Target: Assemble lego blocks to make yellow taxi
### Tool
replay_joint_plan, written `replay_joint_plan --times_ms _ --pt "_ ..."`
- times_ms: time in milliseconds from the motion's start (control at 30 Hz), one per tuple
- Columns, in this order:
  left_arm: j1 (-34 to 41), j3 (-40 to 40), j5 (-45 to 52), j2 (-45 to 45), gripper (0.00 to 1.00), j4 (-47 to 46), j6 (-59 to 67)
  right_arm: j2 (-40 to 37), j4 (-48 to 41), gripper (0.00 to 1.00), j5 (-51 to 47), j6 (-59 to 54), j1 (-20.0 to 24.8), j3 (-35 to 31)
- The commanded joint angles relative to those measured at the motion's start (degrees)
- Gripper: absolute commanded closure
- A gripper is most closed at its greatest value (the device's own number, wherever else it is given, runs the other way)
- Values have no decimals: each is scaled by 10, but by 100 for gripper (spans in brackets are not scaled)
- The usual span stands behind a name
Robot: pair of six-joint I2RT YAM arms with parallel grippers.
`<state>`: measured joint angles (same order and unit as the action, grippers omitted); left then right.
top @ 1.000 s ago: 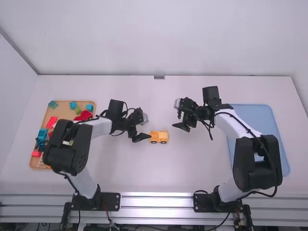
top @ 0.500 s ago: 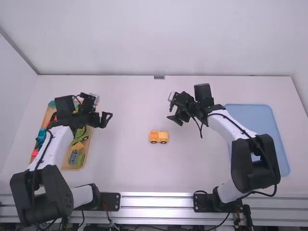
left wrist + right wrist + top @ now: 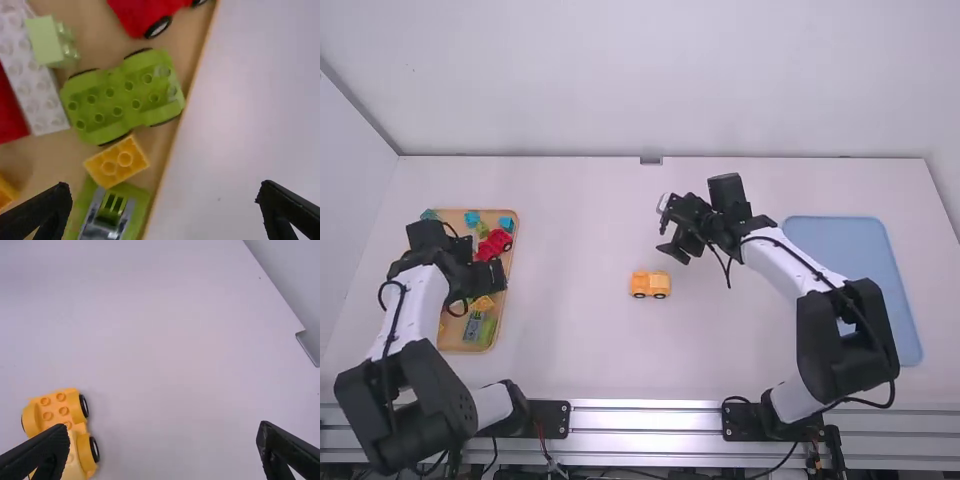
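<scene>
Standing on its black wheels on the tabletop (image 3: 580, 350), the yellow toy car (image 3: 650, 285) has a chunky, rounded body, round studs on top and a paler yellow part at one end. Well left of the car, the left end effector (image 3: 498, 274) is spread open; the right end effector (image 3: 663, 238), fingers also apart, is near the car's far side.

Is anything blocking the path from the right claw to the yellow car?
Nothing visible stands between them. The right claw hangs open, and the yellow car sits just below it in the high view, on the table.
</scene>
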<state>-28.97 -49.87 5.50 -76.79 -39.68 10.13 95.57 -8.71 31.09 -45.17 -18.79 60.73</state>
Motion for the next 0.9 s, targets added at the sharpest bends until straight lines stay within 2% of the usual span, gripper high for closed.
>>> replay_joint_plan --times_ms 0,200,300,500,633,667,800,867 --pt "-8 -41 -40 -18 1 -15 78 -4 -8 2 0 4 -5 28" --pt "-9 -72 -64 -63 1 -35 185 -4 -24 2 -1 4 -3 40" --pt "-8 -118 -67 -136 1 -35 279 -4 -27 2 -2 4 -2 51" --pt "-8 -202 -61 -220 1 -75 445 -4 -14 2 -25 38 5 62" --pt "-5 -238 -57 -226 1 -94 504 -4 -1 2 -53 56 6 62" --pt "-2 -245 -49 -226 2 -108 517 -4 -2 2 -57 57 8 62" --pt "11 -259 -41 -226 17 -180 536 -4 10 2 -59 108 7 61" --pt "16 -254 -42 -226 19 -186 528 -4 22 2 -58 123 8 61"
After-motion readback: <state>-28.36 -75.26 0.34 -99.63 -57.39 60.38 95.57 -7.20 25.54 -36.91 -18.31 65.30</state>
